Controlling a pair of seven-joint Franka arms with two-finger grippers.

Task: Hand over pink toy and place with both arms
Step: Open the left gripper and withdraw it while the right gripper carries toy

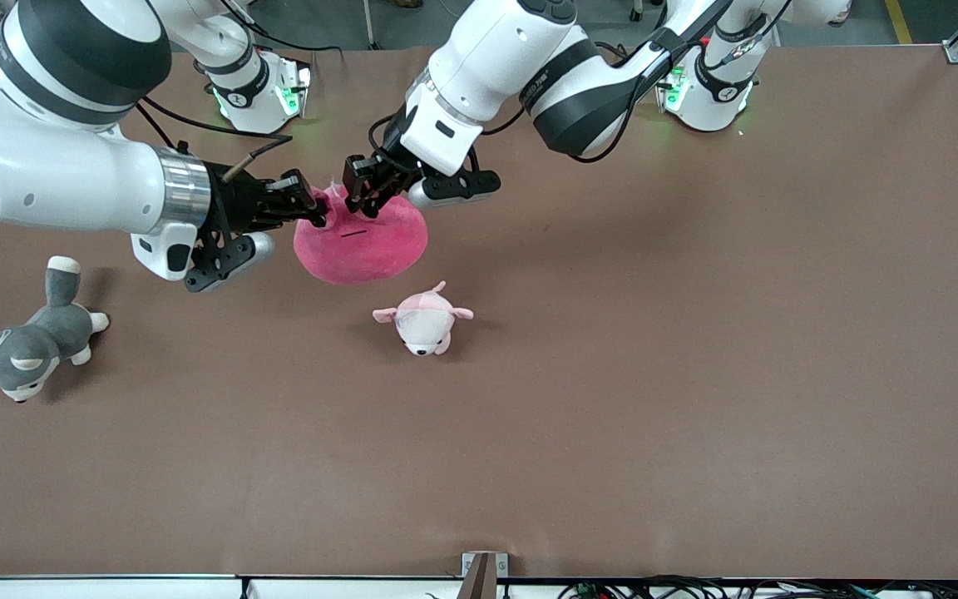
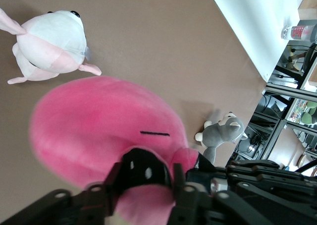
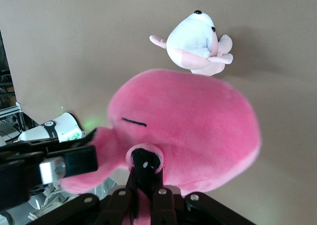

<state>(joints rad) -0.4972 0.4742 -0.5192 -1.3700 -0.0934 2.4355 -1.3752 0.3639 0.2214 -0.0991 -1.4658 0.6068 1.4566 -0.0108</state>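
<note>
Both arms are stretched out high over the table from their bases and meet at the pink toy, which is held up in the air over the part of the table toward the right arm's end. The right gripper is brought in sideways from the right arm's end, its fingers pinched tight on a flap at the toy's top; in the right wrist view the right gripper is seen clamped on that pink fabric. The left gripper is angled downward onto the top of the same toy, its wrist bent steeply; in the left wrist view its fingers are seen partly parted with pink plush between them, and whether the toy is truly gripped by them cannot be told.

Three plush toys are counted: one pink toy, one pale pink-and-white plush lying on the table nearer to the front camera than the pink toy, and one grey-and-white husky plush lying toward the right arm's end of the table. Two arms and two grippers are counted.

Small lettering is visible on the arm links, but it cannot be read.
</note>
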